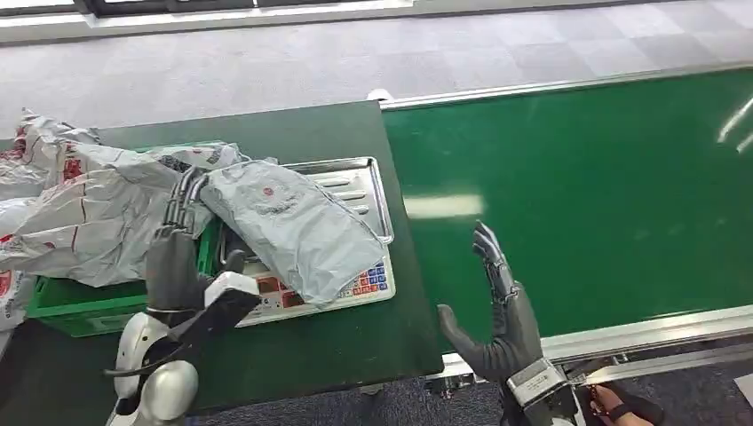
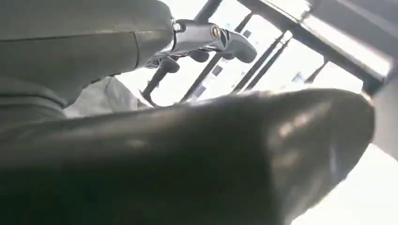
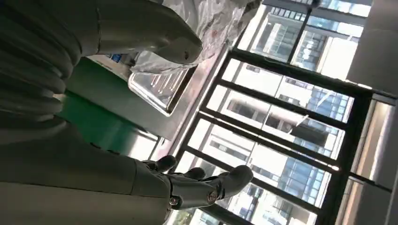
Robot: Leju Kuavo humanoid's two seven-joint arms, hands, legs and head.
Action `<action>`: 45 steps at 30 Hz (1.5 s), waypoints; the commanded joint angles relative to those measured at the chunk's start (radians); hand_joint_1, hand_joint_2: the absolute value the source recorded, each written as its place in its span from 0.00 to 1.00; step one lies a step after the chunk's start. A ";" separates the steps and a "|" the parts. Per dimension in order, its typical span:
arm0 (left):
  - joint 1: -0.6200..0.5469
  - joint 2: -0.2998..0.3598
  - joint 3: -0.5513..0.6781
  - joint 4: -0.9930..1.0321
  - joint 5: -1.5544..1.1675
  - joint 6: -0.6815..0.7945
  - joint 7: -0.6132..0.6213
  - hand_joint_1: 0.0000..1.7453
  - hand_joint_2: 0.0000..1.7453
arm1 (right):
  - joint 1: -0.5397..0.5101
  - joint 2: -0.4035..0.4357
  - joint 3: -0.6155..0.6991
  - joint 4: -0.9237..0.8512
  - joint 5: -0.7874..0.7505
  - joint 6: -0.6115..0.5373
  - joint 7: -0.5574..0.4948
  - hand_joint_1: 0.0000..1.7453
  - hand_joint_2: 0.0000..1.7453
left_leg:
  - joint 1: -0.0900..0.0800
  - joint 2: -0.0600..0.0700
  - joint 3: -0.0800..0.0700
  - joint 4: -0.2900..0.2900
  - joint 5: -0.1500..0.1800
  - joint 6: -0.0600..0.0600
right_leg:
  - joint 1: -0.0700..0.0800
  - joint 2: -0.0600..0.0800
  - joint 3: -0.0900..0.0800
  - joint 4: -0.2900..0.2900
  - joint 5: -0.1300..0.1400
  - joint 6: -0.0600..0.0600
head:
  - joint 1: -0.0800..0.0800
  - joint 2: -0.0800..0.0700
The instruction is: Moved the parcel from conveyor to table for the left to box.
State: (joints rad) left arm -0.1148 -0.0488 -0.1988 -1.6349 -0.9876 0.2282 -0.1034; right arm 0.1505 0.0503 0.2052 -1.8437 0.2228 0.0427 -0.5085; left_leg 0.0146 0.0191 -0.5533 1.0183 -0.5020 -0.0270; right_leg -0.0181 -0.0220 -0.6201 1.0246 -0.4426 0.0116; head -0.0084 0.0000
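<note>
A grey plastic parcel [image 1: 293,226] lies slanted across the metal tray of a weighing scale [image 1: 368,182] on the dark table [image 1: 337,342]. My left hand [image 1: 182,257] stands beside the parcel's left end, its straight fingers [image 1: 185,200] against that edge and its thumb spread apart; nothing is held. In the left wrist view the fingers [image 2: 211,40] stretch out over a bit of grey bag [image 2: 103,96]. My right hand [image 1: 497,311] is open, palm facing left, over the near edge of the green conveyor belt [image 1: 577,186]. The right wrist view has the parcel [image 3: 206,14] and the scale tray [image 3: 159,89] beyond the spread fingers [image 3: 206,185].
A green crate [image 1: 80,306] at the table's left is heaped with several grey parcels [image 1: 80,204]. The scale's coloured keypad [image 1: 368,282] faces me. The conveyor's metal rail [image 1: 639,333] runs along the near right, with what looks like a person's hand [image 1: 622,408] below it.
</note>
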 commanded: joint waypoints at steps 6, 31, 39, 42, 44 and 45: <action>-0.558 0.128 -0.364 0.763 -0.260 -0.132 -0.004 0.00 0.00 | -0.093 -0.008 -0.041 0.131 -0.014 -0.030 -0.008 0.00 1.00 | 0.001 -0.009 0.001 -0.002 0.005 0.001 | 0.001 -0.006 0.003 -0.002 0.002 -0.002 | 0.000 0.000; -0.676 0.050 -0.653 1.173 -0.097 -0.324 -0.110 1.00 1.00 | -0.115 -0.030 0.009 0.167 -0.049 -0.072 0.006 0.00 1.00 | 0.000 0.002 0.003 -0.003 0.004 0.000 | 0.000 0.005 0.002 -0.003 0.005 -0.003 | 0.000 0.000; -0.675 0.092 -0.676 1.121 -0.071 -0.328 -0.117 1.00 1.00 | -0.137 -0.048 0.023 0.191 -0.060 -0.072 0.002 0.00 1.00 | 0.000 0.002 -0.002 -0.002 0.002 0.001 | 0.000 0.003 0.006 -0.001 0.003 -0.001 | 0.000 0.000; -0.667 0.116 -0.677 1.070 -0.027 -0.319 -0.103 1.00 1.00 | -0.128 -0.057 0.027 0.183 -0.073 -0.080 0.000 0.00 1.00 | 0.000 0.003 -0.002 -0.004 0.004 0.001 | 0.000 0.006 0.006 -0.003 0.006 -0.003 | 0.000 0.000; -0.658 0.144 -0.673 1.013 0.023 -0.311 -0.084 1.00 1.00 | -0.124 -0.066 0.031 0.181 -0.082 -0.085 -0.001 0.00 1.00 | 0.000 0.002 0.001 -0.002 0.003 -0.001 | 0.000 0.003 0.008 -0.001 0.004 -0.003 | 0.000 0.000; -0.656 0.156 -0.670 0.991 0.041 -0.311 -0.079 1.00 1.00 | -0.124 -0.069 0.032 0.180 -0.086 -0.086 -0.002 0.00 1.00 | 0.001 0.002 0.000 -0.003 0.004 0.000 | 0.001 0.004 0.008 -0.003 0.005 -0.004 | 0.000 0.000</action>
State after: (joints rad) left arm -0.7966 0.0087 -0.8011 -0.5780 -1.0246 -0.0748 -0.2174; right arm 0.0546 0.0343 0.1988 -1.7304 0.1571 -0.0317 -0.5047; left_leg 0.0152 0.0190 -0.5532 1.0175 -0.4990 -0.0284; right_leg -0.0181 -0.0227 -0.6112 1.0252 -0.4404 0.0090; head -0.0084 0.0000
